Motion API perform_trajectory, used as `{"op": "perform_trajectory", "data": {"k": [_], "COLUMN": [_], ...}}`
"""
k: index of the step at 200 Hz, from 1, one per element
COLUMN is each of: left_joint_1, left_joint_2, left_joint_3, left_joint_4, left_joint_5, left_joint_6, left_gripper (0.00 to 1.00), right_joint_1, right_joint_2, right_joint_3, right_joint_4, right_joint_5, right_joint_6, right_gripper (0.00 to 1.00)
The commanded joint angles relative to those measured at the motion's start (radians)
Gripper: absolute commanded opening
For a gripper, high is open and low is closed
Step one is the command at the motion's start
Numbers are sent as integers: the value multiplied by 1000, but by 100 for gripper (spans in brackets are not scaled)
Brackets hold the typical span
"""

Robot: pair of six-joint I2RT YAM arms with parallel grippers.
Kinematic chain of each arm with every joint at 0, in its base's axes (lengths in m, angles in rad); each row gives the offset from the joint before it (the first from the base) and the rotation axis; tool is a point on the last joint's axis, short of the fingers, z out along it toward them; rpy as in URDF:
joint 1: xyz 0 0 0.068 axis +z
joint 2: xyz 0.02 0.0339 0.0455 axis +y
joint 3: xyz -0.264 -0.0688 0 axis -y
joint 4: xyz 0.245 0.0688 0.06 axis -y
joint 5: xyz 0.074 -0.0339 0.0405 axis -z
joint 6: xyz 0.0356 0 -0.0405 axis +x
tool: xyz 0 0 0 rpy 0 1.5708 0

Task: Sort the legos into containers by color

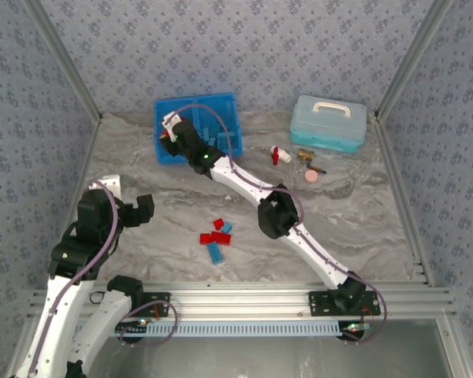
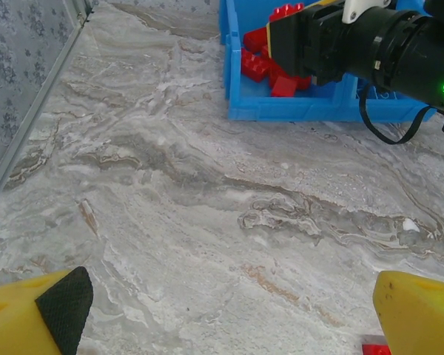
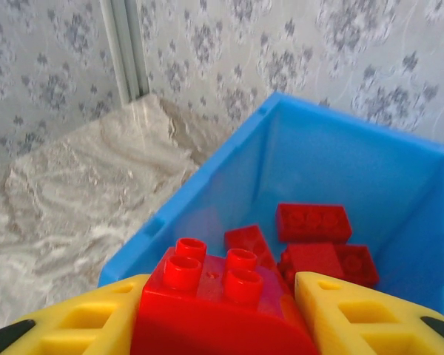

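Marbled grey tabletop [image 1: 363, 213] sits between floral-papered walls. At its far side stands the blue bin [image 1: 197, 100]. The right gripper [image 1: 170, 135] hangs over the bin's left compartment, its 2 yellow fingers [image 3: 355, 318] pinching a red lego [image 3: 214, 296] above other red legos [image 3: 314, 222] lying inside. Light blue legos [image 1: 221, 138] lie in the right compartment. A loose cluster of red and blue legos [image 1: 217, 238] rests mid-table. The left gripper [image 2: 233, 314] hovers over bare table, spread wide.

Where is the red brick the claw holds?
The red brick sits in the right claw, in the right wrist view, over the left half of the blue bin, just above other red bricks.
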State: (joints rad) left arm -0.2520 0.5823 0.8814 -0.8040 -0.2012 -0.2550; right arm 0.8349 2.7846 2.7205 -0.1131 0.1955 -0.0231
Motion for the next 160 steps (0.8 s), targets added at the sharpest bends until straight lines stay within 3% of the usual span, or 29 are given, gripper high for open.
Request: {"op": "perform_trajectory", "data": {"k": [1,23,35,57,94,109,123,160], "left_joint_1": [24,47,58,74,76,76,76,31], "left_joint_2": [-10,-4,-1,4,42,69,92,162], "left_joint_3": [-8,-9,-11,-18,-17,-16,-14,-47], "left_joint_4": [44,51,55,59,57,59,65,95], "left_joint_5": [43,70,80,87,99,122,168,325], "left_joint_6": [-12,-13,-14,-15,-16,-20,-30,-127], "left_gripper": [99,99,99,99,99,99,99,99], "right_joint_1": [-9,-9,-9,-5,25,34,36,30], "right_joint_2": [13,5,-19,-95,-346,-506,-682,-1112], "right_joint_3": [64,100,104,96,8,-154,-415,-1026], "right_joint_4": [152,146,126,53,-290,-348,-316,-217], "right_joint_5": [7,20,19,9,47,59,38,-180], "right_joint_6": [-39,-65,-73,-80,-62,-15,22,76], "right_gripper": [57,86,96,100,100,100,100,100]}}
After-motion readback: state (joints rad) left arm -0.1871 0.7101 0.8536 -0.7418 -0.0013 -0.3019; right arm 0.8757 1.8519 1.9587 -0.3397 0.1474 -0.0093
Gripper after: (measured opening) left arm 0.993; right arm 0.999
